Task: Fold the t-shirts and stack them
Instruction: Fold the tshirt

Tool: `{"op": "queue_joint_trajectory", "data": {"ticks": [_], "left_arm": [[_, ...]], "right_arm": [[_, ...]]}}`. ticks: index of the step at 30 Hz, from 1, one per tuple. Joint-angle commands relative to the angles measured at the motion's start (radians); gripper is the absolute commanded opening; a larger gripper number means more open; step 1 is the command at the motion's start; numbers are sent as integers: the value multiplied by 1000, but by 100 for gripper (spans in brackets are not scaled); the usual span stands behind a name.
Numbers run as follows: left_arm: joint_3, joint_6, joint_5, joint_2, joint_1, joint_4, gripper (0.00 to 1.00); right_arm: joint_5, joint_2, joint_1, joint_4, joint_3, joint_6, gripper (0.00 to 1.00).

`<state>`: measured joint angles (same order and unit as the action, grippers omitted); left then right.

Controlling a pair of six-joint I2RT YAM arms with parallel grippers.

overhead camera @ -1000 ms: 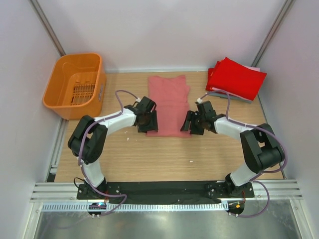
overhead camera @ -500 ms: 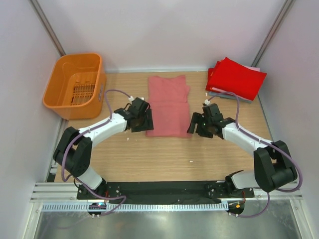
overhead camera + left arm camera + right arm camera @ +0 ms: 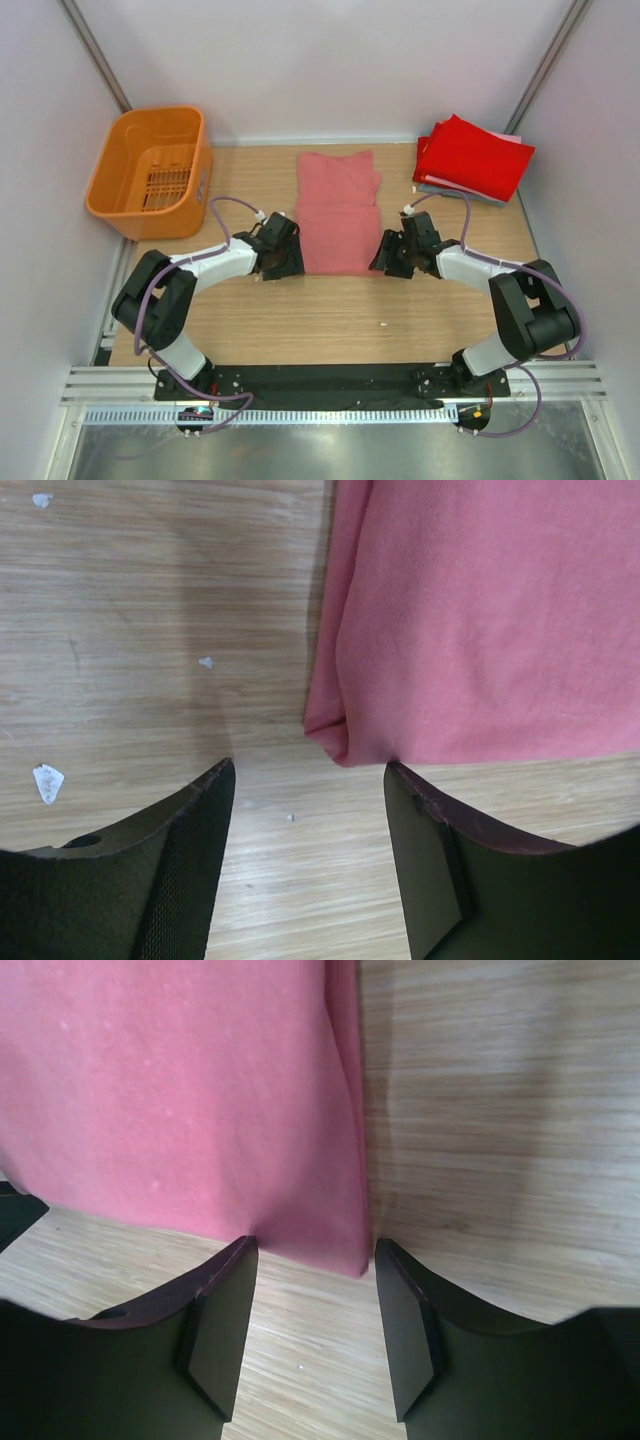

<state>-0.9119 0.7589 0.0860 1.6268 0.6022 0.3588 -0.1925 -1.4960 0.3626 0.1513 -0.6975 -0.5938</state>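
A salmon-pink t-shirt (image 3: pixel 338 210), folded into a long strip, lies flat in the middle of the table. My left gripper (image 3: pixel 291 262) stands open at its near left corner (image 3: pixel 335 742), with bare wood between the jaws. Open too, my right gripper (image 3: pixel 386 258) sits at the near right corner (image 3: pixel 345 1250), the cloth corner between its fingertips. A bright red t-shirt (image 3: pixel 474 155) lies folded at the back right on top of thin grey and pale folded shirts (image 3: pixel 445 190).
An orange slotted basket (image 3: pixel 152 170) stands at the back left of the table. White walls close in the table on three sides. Small white specks (image 3: pixel 47 780) dot the wood.
Both grippers have drawn back toward the near edge, from resting on the pink shirt's sides to its two near corners. The shirt's near end now lies uncovered.
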Motion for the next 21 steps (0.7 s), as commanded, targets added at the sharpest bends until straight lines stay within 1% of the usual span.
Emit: {"op": "queue_joint_trajectory", "data": {"ticks": [1,7,12,15,16,19,20,21], "left_arm": [[13,17,9,21,-5,-72,62],[36,28,29,36,-10,-116,58],[38,33,27,54,-21,-142,52],[50,34,23,64,-22,-159,41],[53,36,18,65,-22,-164,32],[59,36,9,70,-22,-179,15],[59,34,1,71,-22,-181,5],[59,34,-3,74,-22,-182,1]], "right_arm": [[-25,-56,4,-22,30,-21,57],[-27,-56,2,-29,35,-23,52],[-32,-58,2,-29,35,-21,47],[-38,-58,2,-29,36,-23,41],[-41,-56,2,-27,38,-24,39],[-59,-49,2,-33,47,-35,31],[-64,-46,2,-45,59,-40,26],[-70,-44,2,-50,64,-50,24]]}}
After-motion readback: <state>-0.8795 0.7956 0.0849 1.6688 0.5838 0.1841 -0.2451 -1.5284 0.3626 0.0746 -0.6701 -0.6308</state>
